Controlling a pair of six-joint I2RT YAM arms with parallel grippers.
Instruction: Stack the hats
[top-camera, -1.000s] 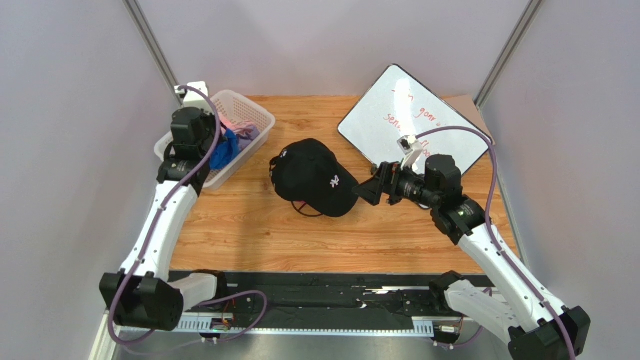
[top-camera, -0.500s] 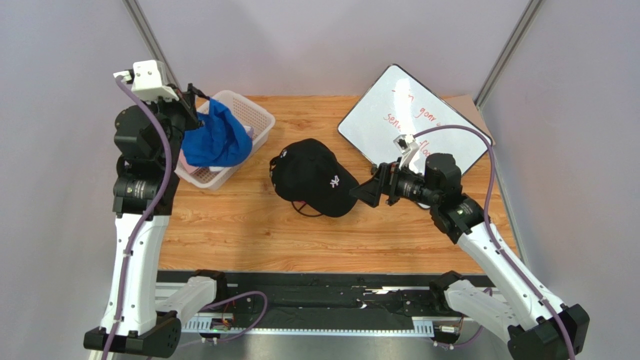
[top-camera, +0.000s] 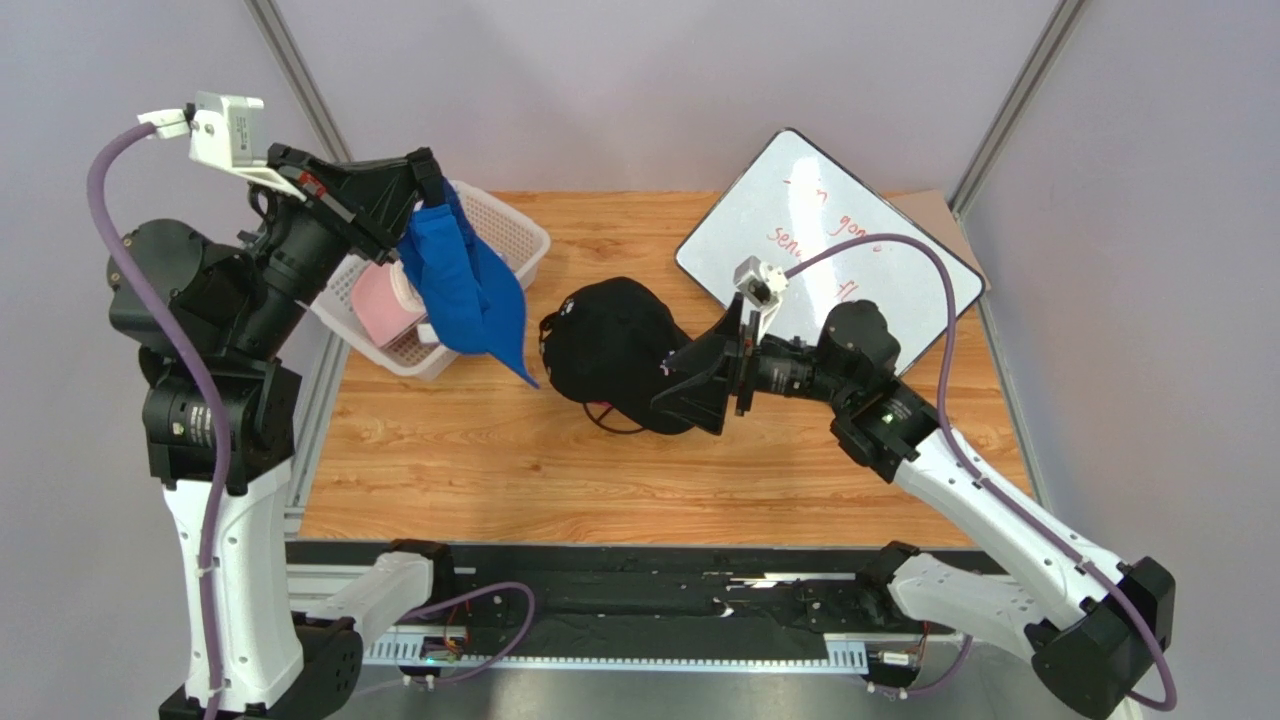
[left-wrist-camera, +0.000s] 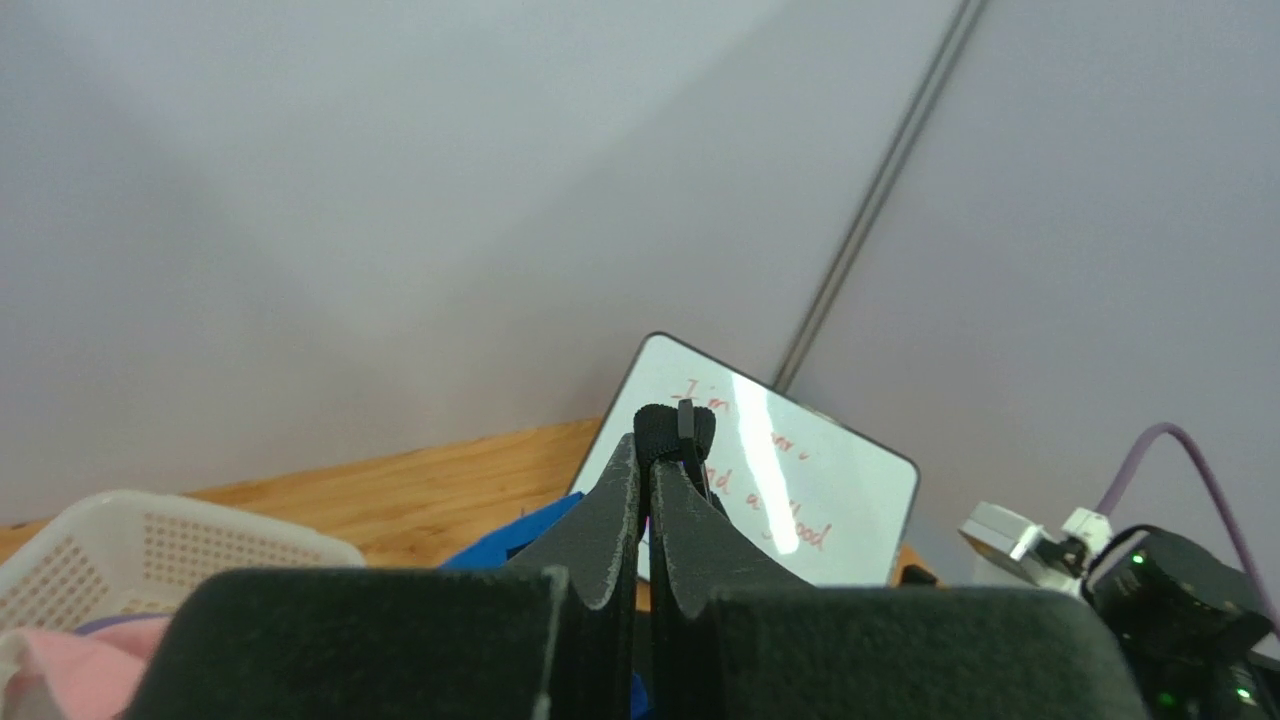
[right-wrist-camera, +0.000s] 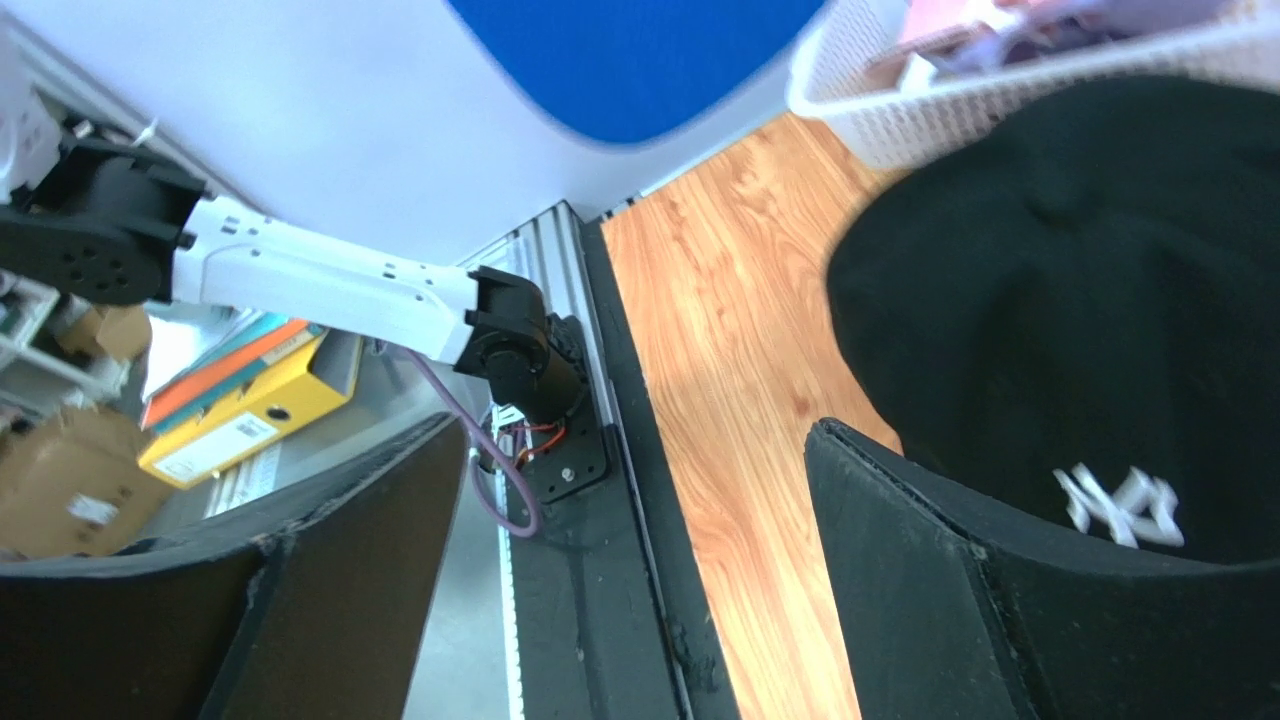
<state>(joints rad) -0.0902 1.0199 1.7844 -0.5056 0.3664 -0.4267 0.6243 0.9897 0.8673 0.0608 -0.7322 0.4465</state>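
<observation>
Top external view: the left gripper (top-camera: 427, 180), clamped on the blue cap (top-camera: 466, 293), has lifted it clear of the basket (top-camera: 508, 228). The right gripper (top-camera: 676, 387), wide open, is now well above the black cap (top-camera: 609, 348), probably the stack's base.

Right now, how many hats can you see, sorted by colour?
blue hat: 1, hanging from the left gripper
black hat: 1, on the table
pink hat: 1, in the basket
Total: 3 in view; the basket may hide more.
</observation>
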